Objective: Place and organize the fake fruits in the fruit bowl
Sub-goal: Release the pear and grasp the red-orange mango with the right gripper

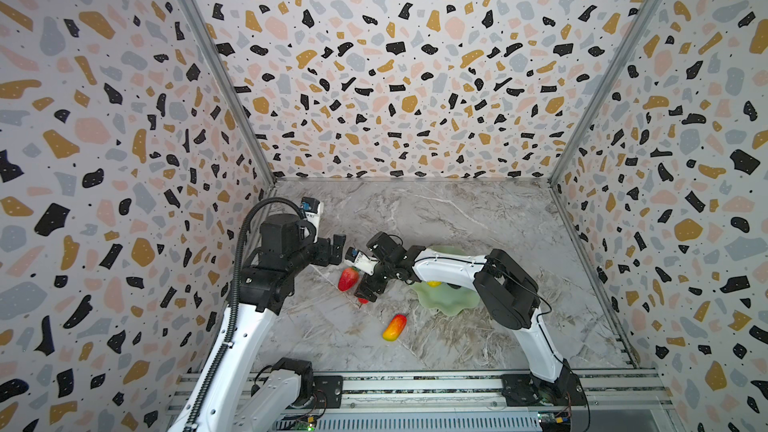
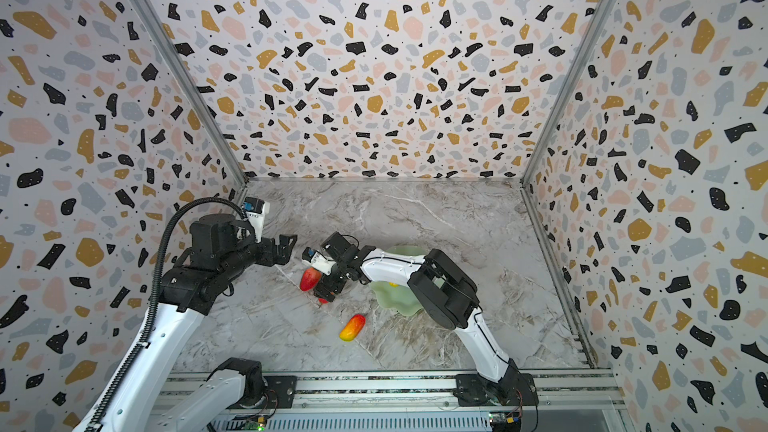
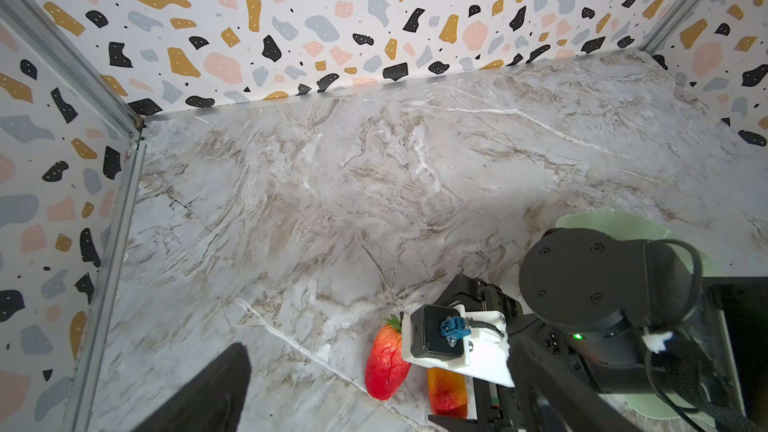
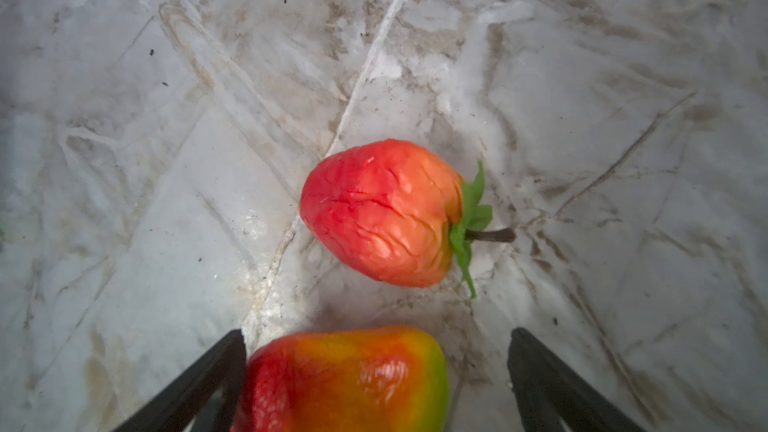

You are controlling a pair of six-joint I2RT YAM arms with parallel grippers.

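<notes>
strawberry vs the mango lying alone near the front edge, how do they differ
The strawberry is red with a green cap and stem; the lone mango fades red to yellow, capless. The strawberry lies beside the right gripper; the lone mango lies well apart from it. Both rest on the table, outside the fruit bowl.

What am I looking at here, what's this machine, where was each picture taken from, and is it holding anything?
It is a robot with a left arm and a right arm, each ending in a two-fingered end effector. Two pictures look down from above; two come from cameras on the wrists. On the table lie a strawberry, a mango beside it, a second mango nearer the front and a green bowl holding a yellow fruit. The right end effector stands open astride the first mango, not gripping it; the left end effector hovers open above the table. Nothing is held.
</notes>
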